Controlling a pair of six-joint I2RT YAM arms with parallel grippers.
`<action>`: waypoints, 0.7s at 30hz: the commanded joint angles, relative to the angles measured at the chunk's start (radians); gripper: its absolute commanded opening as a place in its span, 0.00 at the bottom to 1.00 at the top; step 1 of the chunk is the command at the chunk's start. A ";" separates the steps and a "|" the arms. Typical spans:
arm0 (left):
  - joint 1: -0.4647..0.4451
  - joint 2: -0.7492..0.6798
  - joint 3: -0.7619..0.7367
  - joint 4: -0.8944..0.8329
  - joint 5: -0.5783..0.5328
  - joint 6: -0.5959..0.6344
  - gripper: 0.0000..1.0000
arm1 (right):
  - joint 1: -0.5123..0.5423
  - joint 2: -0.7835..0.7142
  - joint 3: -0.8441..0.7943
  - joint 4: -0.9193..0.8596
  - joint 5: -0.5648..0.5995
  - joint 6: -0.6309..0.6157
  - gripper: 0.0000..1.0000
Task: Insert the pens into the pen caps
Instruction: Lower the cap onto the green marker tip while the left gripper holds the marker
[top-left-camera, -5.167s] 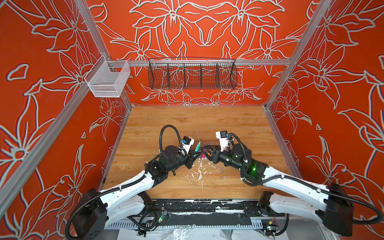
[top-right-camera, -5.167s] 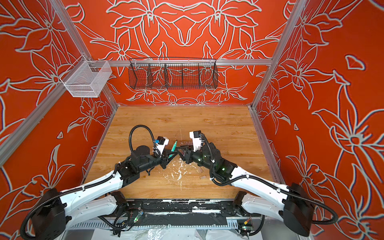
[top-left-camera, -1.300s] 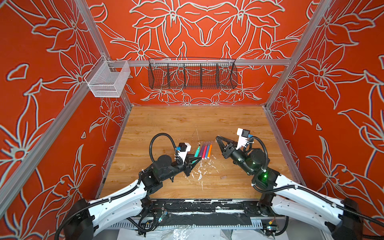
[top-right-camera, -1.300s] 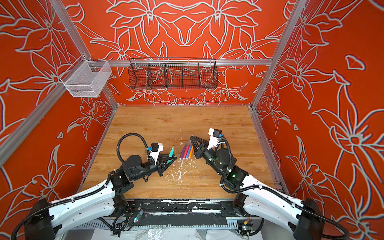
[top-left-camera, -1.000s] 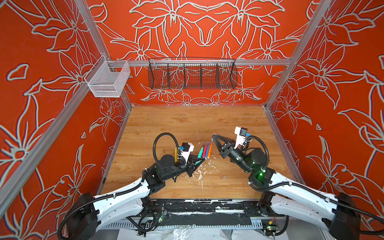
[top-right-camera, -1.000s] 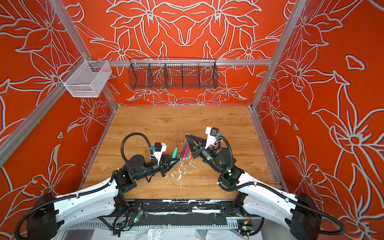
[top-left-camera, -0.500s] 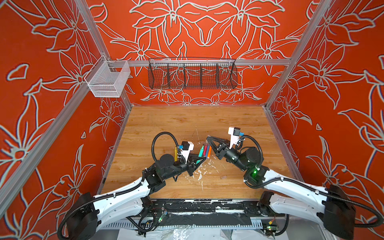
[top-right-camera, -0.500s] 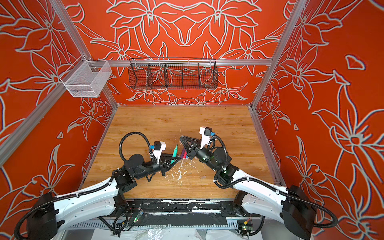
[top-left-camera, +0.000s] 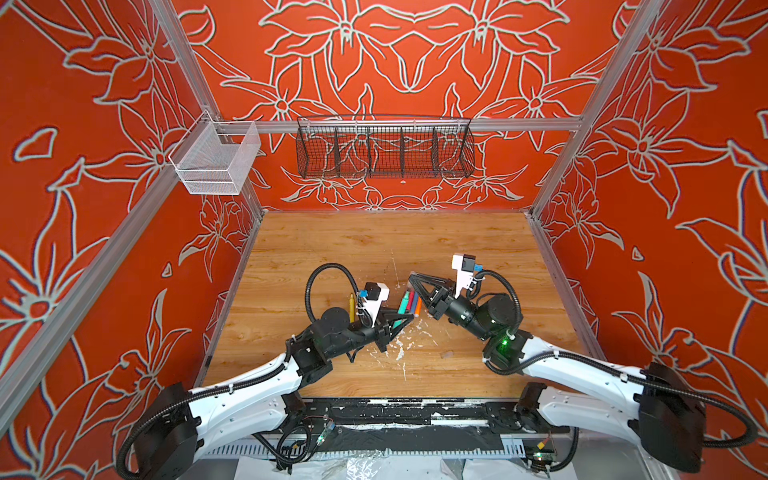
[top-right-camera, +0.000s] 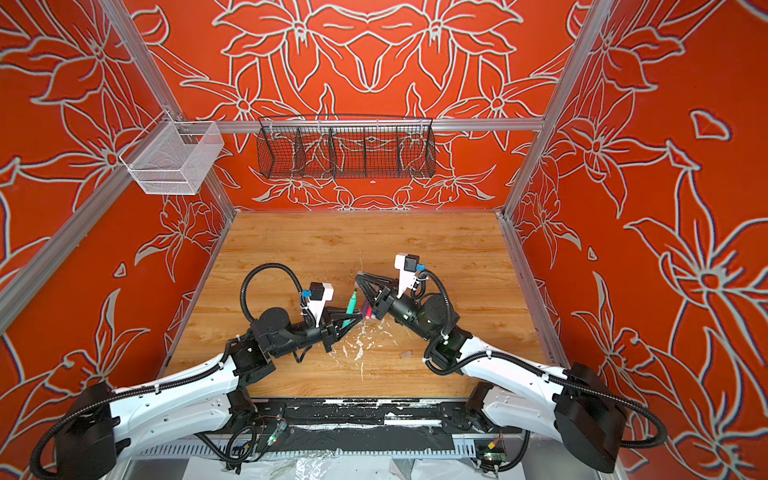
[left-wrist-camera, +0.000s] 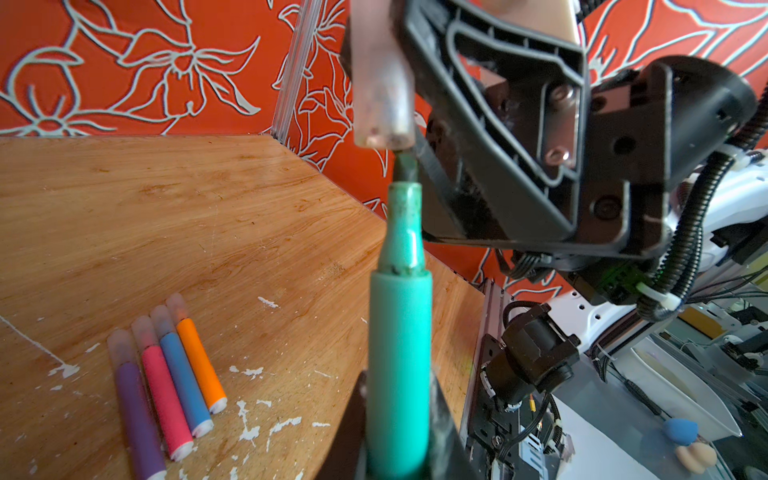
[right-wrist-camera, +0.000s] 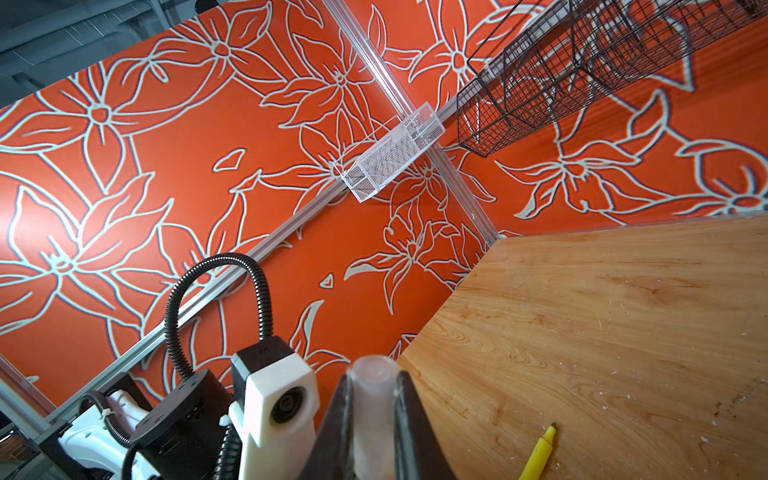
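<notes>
Since a second ago my right arm (top-left-camera: 469, 309) is sitting further toward 9 o'clock and my left arm (top-left-camera: 345, 332) is in nearly the same place, so both sets of jaws are now meeting over the middle of the table (top-left-camera: 374, 241).

My left jaws are clamping the green pen (left-wrist-camera: 399, 353) by its barrel. Their tips are showing partly behind the pen in the left wrist view, and the pen's back end is hiding between them. My right jaws are squeezing a clear cap (right-wrist-camera: 374, 399). Its closed end is running out of the left wrist picture, and in both top views it is too small to make out. The pen's dark nib is sitting right at the cap's open mouth, slightly off-centre, and I cannot tell whether they are touching.

I am reaching my left arm in from 7 o'clock, jaws aiming toward 2. My right arm is reaching in from 4 o'clock, jaws aiming toward 10.

A row of four capped pens (left-wrist-camera: 183, 382), purple, pink, blue and orange, is lying on the table just at 3 o'clock of the green pen. My right jaws are covering part of the row (top-right-camera: 366, 309) in a top view. The yellow pen (right-wrist-camera: 538, 453) is lying uncapped at 9 o'clock of my left wrist.
</notes>
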 joint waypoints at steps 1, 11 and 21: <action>-0.007 -0.009 0.022 0.035 -0.004 0.003 0.00 | -0.001 0.009 -0.026 0.059 -0.023 0.026 0.00; -0.007 -0.015 0.022 0.027 -0.021 0.011 0.00 | 0.000 0.001 -0.055 0.062 -0.032 0.031 0.00; -0.008 -0.020 0.021 0.023 -0.031 0.015 0.00 | 0.001 0.022 -0.063 0.102 -0.056 0.044 0.00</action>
